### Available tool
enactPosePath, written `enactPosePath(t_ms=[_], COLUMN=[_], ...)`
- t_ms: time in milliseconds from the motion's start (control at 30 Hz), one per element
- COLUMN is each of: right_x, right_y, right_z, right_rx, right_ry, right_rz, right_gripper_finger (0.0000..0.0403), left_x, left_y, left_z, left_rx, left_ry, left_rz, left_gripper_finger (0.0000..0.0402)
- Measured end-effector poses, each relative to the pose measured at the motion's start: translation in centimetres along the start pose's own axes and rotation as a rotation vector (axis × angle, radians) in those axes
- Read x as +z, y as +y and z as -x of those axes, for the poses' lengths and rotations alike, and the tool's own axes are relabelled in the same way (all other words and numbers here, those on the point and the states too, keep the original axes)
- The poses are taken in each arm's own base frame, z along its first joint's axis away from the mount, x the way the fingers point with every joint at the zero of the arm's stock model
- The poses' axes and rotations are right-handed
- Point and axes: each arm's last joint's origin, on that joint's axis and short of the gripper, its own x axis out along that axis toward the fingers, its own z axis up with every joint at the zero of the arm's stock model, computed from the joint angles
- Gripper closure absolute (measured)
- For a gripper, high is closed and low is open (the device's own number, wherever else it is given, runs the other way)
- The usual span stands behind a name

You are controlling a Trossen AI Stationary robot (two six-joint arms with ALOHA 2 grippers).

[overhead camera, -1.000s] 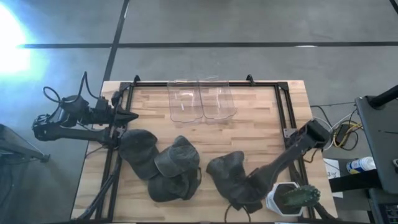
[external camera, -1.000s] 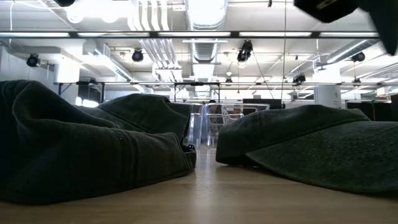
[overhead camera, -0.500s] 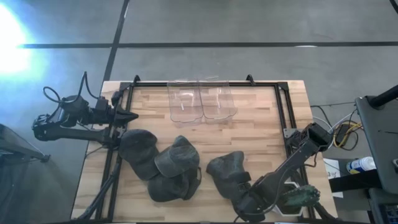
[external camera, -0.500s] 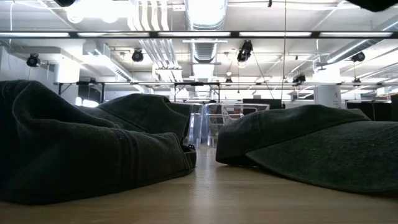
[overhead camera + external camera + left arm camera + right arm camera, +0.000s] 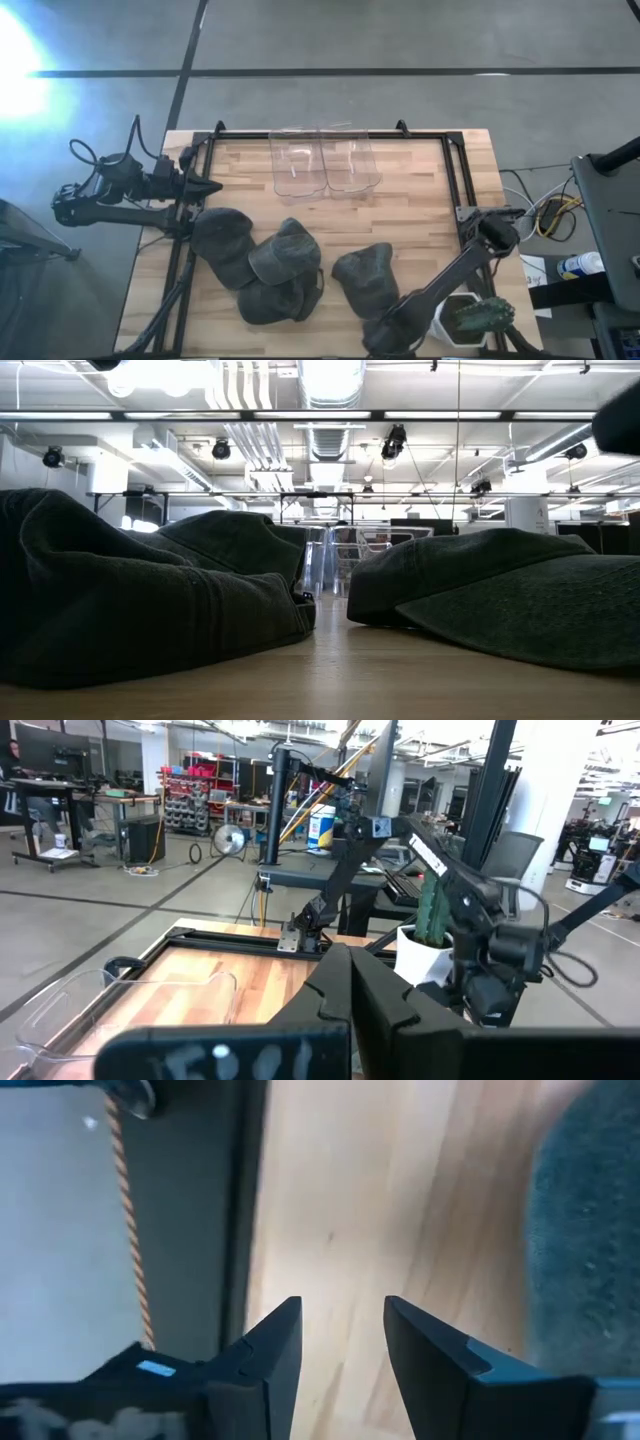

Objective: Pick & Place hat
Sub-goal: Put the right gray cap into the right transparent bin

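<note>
Several dark green caps lie crown-up on the wooden table: one on the right (image 5: 365, 278) and a cluster to its left (image 5: 222, 243), (image 5: 285, 255), (image 5: 268, 302). The low view shows the caps (image 5: 130, 600), (image 5: 500, 595) resting on their brims and rims. My right gripper (image 5: 378, 338) is open near the table's near edge, just beside the right cap (image 5: 585, 1250), pointing down at bare wood (image 5: 342, 1305). My left gripper (image 5: 207, 187) is shut and waits at the table's left edge (image 5: 350, 995).
Two clear plastic bins (image 5: 298, 165), (image 5: 350, 165) stand at the far edge. A black metal frame (image 5: 455, 175) runs around the table and shows beside my right gripper (image 5: 235, 1200). A potted cactus (image 5: 470, 318) stands at the near right corner, by my right arm.
My right gripper has moved toward the table's near edge, along the right cap and past its near side, with the arm folding lower. The caps have stayed where they were.
</note>
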Motion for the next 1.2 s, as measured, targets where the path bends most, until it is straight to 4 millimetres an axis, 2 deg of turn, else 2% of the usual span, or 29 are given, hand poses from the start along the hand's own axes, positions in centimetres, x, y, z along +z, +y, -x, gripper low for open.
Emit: enactPosePath(t_ms=[133,333,467,600,867,1200], right_x=[0.1,-0.1,-0.7,-0.8,-1.5,-1.8], right_y=[-0.7,-1.7,-2.4,-2.4,0.2,-0.2], right_z=[-0.8,0.6,1.0,1.2,1.3,0.5], right_rx=[-0.142,-0.407,-0.565,-0.599,-0.590,-0.635], right_ry=[-0.045,-0.195,-0.231,-0.248,-0.273,-0.285], right_rz=[-0.034,-0.115,-0.171,-0.153,0.082,0.132], right_gripper_finger=[0.0263,0.0266,0.0263,0.0262,0.0261,0.0232], left_x=[0.0,0.0,0.0,0.0,0.0,0.0], left_y=[0.0,0.0,0.0,0.0,0.0,0.0], left_z=[0.0,0.0,0.0,0.0,0.0,0.0], left_rx=[0.000,0.000,0.000,0.000,0.000,0.000], left_ry=[0.000,0.000,0.000,0.000,0.000,0.000], left_rz=[0.000,0.000,0.000,0.000,0.000,0.000], left_gripper_finger=[0.0401,0.0401,0.0401,0.0401,0.0401,0.0401])
